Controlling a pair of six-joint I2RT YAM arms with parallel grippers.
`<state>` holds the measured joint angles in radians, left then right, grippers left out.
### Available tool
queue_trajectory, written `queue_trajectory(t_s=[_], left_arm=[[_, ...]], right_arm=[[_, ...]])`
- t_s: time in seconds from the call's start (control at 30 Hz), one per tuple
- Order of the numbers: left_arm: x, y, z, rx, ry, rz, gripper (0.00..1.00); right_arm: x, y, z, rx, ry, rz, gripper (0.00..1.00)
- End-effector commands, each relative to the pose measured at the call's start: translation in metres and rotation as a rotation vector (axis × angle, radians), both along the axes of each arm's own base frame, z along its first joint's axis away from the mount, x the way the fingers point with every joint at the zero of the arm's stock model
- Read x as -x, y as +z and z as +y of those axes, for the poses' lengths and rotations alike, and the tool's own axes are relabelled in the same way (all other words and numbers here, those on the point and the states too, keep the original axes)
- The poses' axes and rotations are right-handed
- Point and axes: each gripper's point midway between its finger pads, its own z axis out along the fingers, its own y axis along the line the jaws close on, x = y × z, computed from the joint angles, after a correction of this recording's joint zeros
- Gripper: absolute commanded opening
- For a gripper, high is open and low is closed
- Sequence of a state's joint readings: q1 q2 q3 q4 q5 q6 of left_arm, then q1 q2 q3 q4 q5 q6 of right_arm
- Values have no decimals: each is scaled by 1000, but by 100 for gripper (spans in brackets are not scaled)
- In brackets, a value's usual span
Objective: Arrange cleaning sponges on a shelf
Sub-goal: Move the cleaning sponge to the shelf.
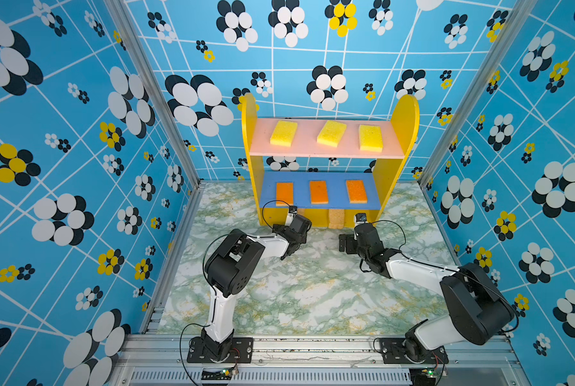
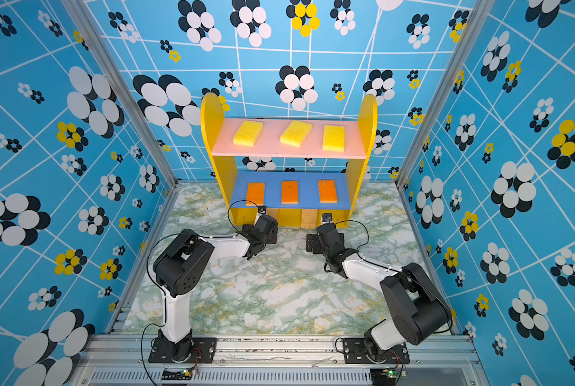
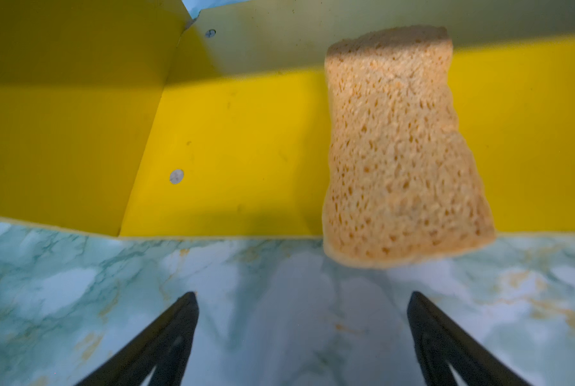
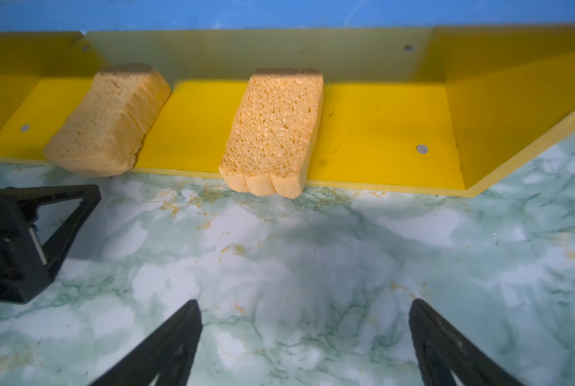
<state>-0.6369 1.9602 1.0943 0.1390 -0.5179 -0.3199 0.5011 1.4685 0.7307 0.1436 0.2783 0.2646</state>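
Right wrist view shows what the top views mostly hide: two tan porous sponges lie on the yellow base board of the shelf [image 4: 379,113], under the blue board. One tan sponge [image 4: 274,132] sits straight ahead of the right claw [image 4: 304,320], its near end hanging over the board's front edge above the marble tabletop [image 4: 313,254]. The other tan sponge [image 4: 109,122] lies further toward the left claw [image 4: 29,240], angled, also poking past the edge. The right claw's fingers stand wide apart with nothing between them, well short of the sponges.

Left wrist view shows a single tan block [image 3: 399,147], ahead of the left claw [image 3: 303,317] and off toward one finger; the claw is spread wide and empty, apart from the sponge.

Both top views add the upper tiers, whose sponges neither wrist camera sees. Three yellow sponges [image 1: 283,133] [image 1: 331,133] [image 1: 370,137] lie spaced along the pink board [image 1: 313,150], above and beyond both claws. Three orange sponges [image 2: 255,193] [image 2: 289,191] [image 2: 327,190] lie in a row on the blue board [image 2: 344,200]. From above, only one tan end [image 1: 335,219] clearly peeks out between the two claws
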Motion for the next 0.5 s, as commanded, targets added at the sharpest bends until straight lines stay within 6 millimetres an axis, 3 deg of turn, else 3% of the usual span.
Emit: queue_trajectory(t_s=[0.0,0.13,0.27,0.47], left_arm=[[10,53,-17,64,-91,-104,99],[25,88,-2,97,-82,-149,99],[39,127,15,106,-92,-204,99],[52,162,55,98,-83,-245,99]], right_arm=[[7,42,-4,74,91,-10,99],[11,67,-31,138,55,-45,99],[10,74,-74,135,-43,-87,99],[9,57,-125,84,-133,-164,99]])
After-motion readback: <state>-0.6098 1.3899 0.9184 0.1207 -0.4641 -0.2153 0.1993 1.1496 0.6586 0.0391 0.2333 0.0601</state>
